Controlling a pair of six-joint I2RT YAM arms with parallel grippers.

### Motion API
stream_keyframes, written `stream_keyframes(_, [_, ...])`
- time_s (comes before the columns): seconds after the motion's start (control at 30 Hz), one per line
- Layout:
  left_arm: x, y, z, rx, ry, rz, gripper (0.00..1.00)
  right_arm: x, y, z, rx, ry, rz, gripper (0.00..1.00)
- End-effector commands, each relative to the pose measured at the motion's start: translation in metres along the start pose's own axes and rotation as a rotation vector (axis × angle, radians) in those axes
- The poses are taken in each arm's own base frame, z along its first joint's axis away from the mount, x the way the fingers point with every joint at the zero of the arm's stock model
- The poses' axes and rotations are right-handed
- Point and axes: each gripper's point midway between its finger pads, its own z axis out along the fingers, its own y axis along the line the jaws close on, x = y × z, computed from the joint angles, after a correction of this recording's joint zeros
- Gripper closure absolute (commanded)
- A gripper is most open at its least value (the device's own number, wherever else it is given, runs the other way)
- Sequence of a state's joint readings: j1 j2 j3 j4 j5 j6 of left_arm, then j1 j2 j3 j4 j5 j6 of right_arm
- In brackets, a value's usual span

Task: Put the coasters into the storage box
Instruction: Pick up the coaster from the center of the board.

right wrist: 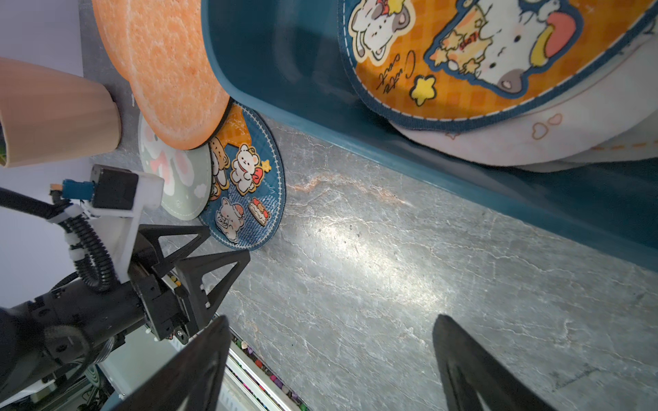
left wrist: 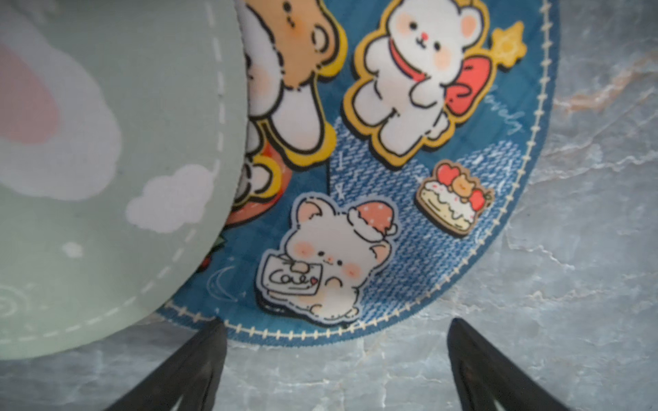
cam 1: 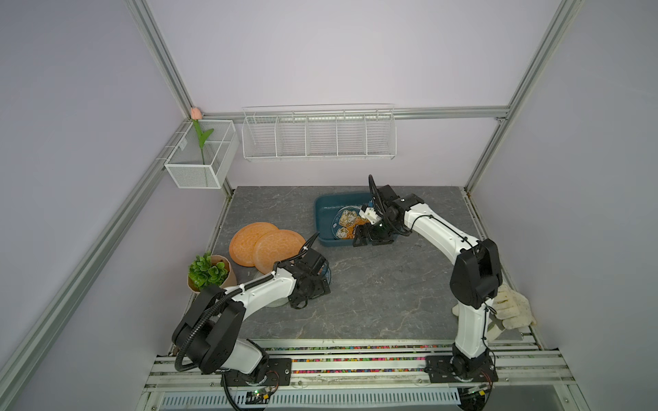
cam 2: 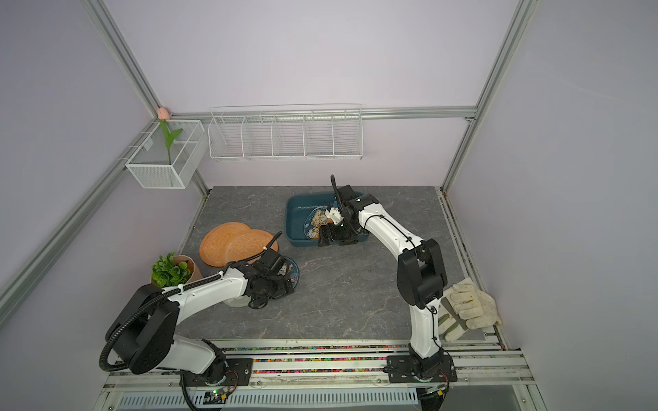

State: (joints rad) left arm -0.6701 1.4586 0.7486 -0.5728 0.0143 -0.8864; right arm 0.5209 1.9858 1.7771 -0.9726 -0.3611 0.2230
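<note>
Coasters (cam 1: 346,222) stacked in storage box (cam 1: 328,210) (several).

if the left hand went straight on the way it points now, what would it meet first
The left hand would likely meet the near edge of the blue bear-print coaster first; depth is unclear, so its tips may touch the table just before it.

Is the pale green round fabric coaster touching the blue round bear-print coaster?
Touching. Left wrist view: the pale green coaster lies over the blue coaster, hiding some print.
</note>
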Motion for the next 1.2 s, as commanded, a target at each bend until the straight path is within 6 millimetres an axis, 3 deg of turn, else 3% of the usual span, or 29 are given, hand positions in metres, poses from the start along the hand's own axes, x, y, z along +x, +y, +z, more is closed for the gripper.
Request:
stream_keyframes(0.0, [0.028,-0.050,0.000,0.266,0.108,0.038,0.04,0.015,0.011,0.005,-0.035,0.055,-0.033,0.09])
stream_keyframes(0.23, [0.016,-0.009,-0.014,0.236,0.008,-0.102,0.06,0.048,0.041,0.025,-0.077,0.152,-0.090,0.07])
stream_keyframes(0.47, [-0.003,0.013,-0.023,0.203,-0.112,-0.190,0.12,0.070,0.070,0.064,-0.075,0.217,-0.155,0.00])
stream_keyframes(0.8, [-0.012,0.017,-0.014,0.216,-0.175,-0.232,0.21,0.058,0.071,0.122,-0.014,0.195,-0.206,0.02])
stream_keyframes(1.17, [-0.011,0.026,-0.011,0.156,-0.172,-0.231,0.24,0.026,0.074,0.148,0.009,0.094,-0.184,0.10])
